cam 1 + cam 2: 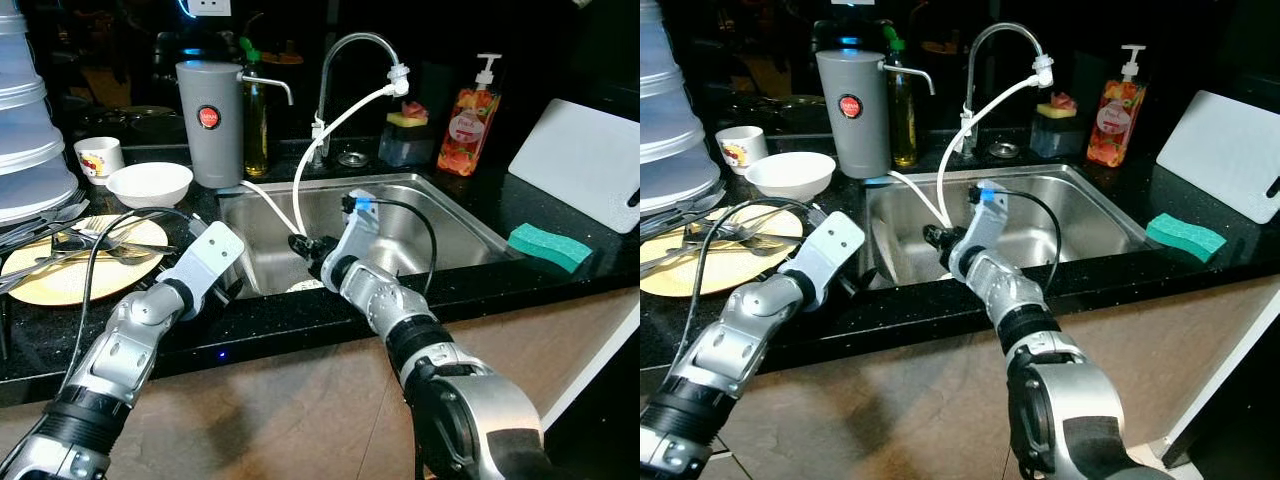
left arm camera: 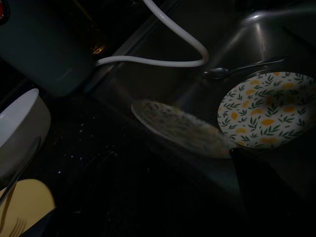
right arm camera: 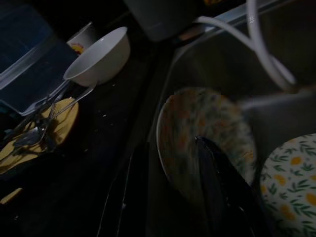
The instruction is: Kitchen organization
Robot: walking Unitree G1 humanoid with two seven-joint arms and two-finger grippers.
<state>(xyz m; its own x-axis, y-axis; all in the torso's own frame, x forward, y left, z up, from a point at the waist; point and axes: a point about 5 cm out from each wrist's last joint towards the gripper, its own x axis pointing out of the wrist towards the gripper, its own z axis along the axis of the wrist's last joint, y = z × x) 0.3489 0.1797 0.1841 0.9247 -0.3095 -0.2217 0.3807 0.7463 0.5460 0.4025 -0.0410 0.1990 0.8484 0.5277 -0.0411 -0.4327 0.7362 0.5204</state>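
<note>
Both arms are down at the stainless steel sink (image 1: 455,215) set in the black speckled counter (image 1: 300,320). The right end effector (image 1: 300,243) reaches into the basin from the front, its black fingers pointing toward the left wall, just beside the white hose (image 1: 330,135) that loops down from the chrome gooseneck tap (image 1: 345,50). In the right wrist view one black finger (image 3: 217,182) lies across a round plate with a yellow and green floral pattern (image 3: 205,133) that leans upright against the sink's left wall; whether the fingers are clamped on it or apart, I cannot tell. A second round floral plate (image 2: 269,108) lies flat on the sink floor, with a metal spoon (image 2: 237,69) resting just beyond it.

The left end effector (image 1: 232,290) hangs at the sink's front left corner, over the counter edge. Its fingers are lost in shadow, so their state cannot be told either.

On the counter left of the sink sits a yellow round plate (image 1: 40,285) piled with metal forks and cutlery (image 1: 90,245), a white bowl (image 1: 149,183) behind it, and a small white printed cup (image 1: 98,157) further back. A tall grey jug with a red badge (image 1: 210,120) stands at the sink's back left corner. Right of the sink lie a green sponge (image 1: 548,246) and a white cutting board (image 1: 590,160), with an orange soap pump bottle (image 1: 470,125) behind.
</note>
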